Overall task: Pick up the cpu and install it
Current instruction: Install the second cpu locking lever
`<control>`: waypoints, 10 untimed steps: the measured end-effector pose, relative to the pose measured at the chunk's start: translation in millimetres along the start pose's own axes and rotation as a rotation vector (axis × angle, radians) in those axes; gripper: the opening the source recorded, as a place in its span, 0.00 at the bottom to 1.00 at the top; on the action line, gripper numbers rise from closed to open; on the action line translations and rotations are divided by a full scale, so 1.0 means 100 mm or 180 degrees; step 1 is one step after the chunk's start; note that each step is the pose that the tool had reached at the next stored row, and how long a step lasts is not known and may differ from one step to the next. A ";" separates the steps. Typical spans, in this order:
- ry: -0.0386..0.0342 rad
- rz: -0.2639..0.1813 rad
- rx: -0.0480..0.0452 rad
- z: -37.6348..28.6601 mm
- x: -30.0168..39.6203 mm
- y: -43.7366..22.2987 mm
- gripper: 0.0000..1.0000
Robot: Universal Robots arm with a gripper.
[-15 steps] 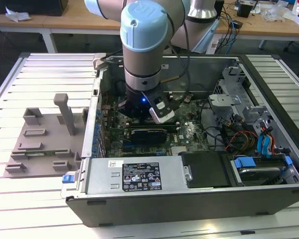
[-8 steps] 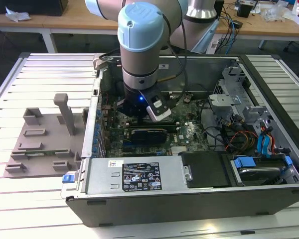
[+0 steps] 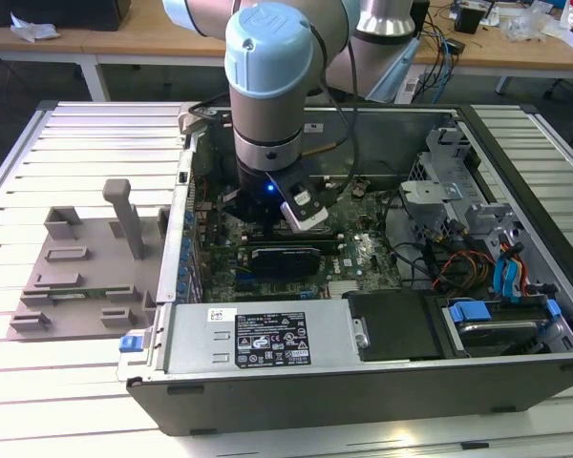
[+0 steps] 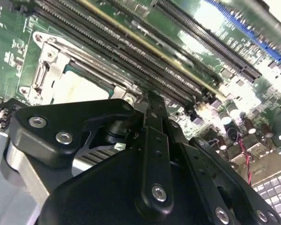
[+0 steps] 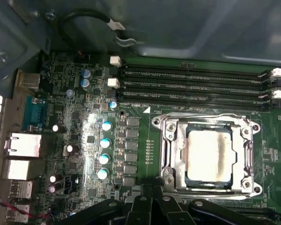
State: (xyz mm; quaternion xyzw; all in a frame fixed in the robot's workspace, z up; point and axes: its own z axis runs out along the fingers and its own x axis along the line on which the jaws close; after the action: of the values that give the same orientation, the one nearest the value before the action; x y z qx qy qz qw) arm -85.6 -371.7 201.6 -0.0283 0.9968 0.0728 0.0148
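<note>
First wrist view – what is the gripper (image 5: 153,194) doing?

– Its black fingers are pressed together, with nothing visible between them. The tips sit just beside the socket (image 5: 168,140), at its edge, above the green board.

– And the cpu?

– The cpu (image 5: 208,157) lies flat inside the socket, its pale silver top facing up and smudged, framed by the metal bracket on all four sides. The gripper is not touching it.

– Does the second wrist view agree?

– Yes. There the gripper (image 4: 147,101) comes to a closed point just beside the socket, and the chip's top shows past the black linkage.

– What else lies around the socket?

– The long memory slots (image 5: 192,82) run along the side of the socket away from the gripper, close to it. A row of blue-topped capacitors (image 5: 105,150) stands near another side, and the metal ports (image 5: 23,145) are farther out beyond them.

– And from outside?

– In the exterior view the arm (image 3: 267,57) reaches straight down into the open computer case (image 3: 363,382). A long black card (image 3: 285,256) sits on the board just below the wrist. The grey tray (image 3: 76,277) lies outside the case, on the exterior view's left
</note>
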 end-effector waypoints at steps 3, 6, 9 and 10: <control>0.0002 -0.0008 0.0002 0.003 -0.001 0.009 0.11; 0.0007 -0.0008 0.0004 0.019 0.001 0.006 0.11; 0.0007 -0.0009 0.0007 -0.013 -0.003 0.013 0.11; 0.0009 -0.0009 0.0027 -0.115 -0.005 0.027 0.11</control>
State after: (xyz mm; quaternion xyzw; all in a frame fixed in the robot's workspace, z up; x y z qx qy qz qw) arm -85.5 -370.7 213.4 -0.0298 0.9971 0.0685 0.0136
